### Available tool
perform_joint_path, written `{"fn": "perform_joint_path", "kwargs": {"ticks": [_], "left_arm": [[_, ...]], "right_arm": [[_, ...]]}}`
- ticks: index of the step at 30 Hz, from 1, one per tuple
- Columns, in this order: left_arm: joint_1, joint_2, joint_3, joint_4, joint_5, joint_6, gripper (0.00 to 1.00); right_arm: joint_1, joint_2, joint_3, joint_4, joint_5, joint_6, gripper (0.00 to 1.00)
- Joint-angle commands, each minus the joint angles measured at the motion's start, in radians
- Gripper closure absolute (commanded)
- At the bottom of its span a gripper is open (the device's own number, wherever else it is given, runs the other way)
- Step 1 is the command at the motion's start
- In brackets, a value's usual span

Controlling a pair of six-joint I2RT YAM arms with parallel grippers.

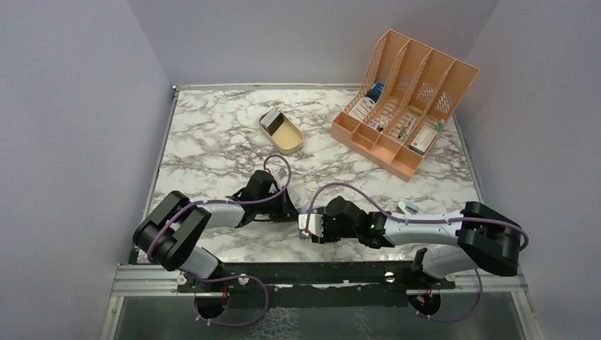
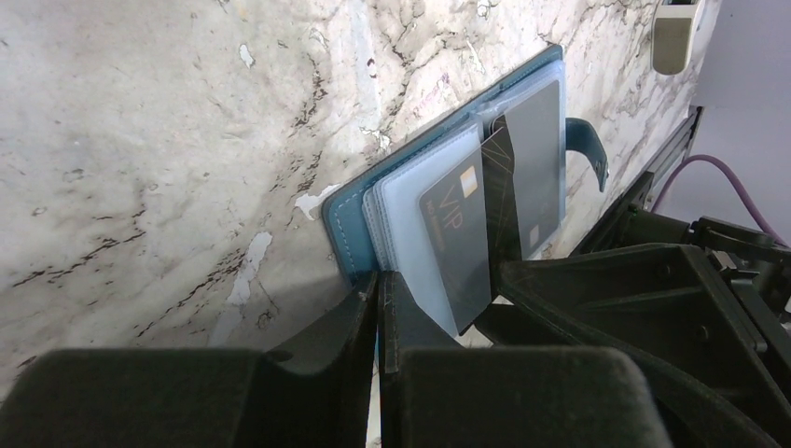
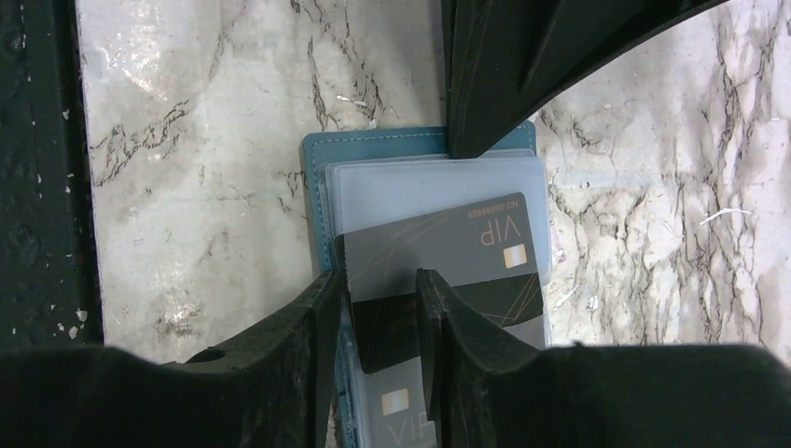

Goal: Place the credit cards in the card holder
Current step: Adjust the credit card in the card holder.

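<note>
Left gripper: jaws pinched shut on one edge of the card holder, pinning it open and flat on the marble table.
Right gripper: jaws narrow, over the edge of a black card; no card between them.
Card holder: between the two arms, close to the table's near edge, with a VIP card part-way into a clear pocket.
Step in hand: by the look of it, seating cards in the pockets.
Next move: probably a square push along the pocket mouth, with the holder pinned.
Far side: tan tray, orange rack.
</note>
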Motion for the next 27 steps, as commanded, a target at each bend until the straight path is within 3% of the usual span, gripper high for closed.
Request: {"fn": "perform_joint_path", "kwargs": {"ticks": [1,10,14,18,27], "left_arm": [[-0.002,-0.015,-0.025,-0.004,0.015,0.0,0.91],[-0.002,-0.039,-0.037,-0.001,0.012,-0.01,0.91],[-0.002,-0.042,-0.03,-0.001,0.012,-0.016,0.9],[-0.002,-0.076,-0.018,-0.004,0.002,-0.037,0.85],[-0.001,-0.13,0.038,-0.095,-0.081,-0.017,0.75]], "right_arm": [[0.006,0.031,-0.001,0.099,0.035,0.044,0.66],[0.008,0.029,-0.002,0.101,0.08,0.082,0.72],[0.008,-0.002,-0.009,0.098,0.065,0.08,0.66],[0.008,-0.017,-0.022,0.088,0.057,0.06,0.61],[0.008,0.007,-0.026,0.104,0.065,0.044,0.65]]}}
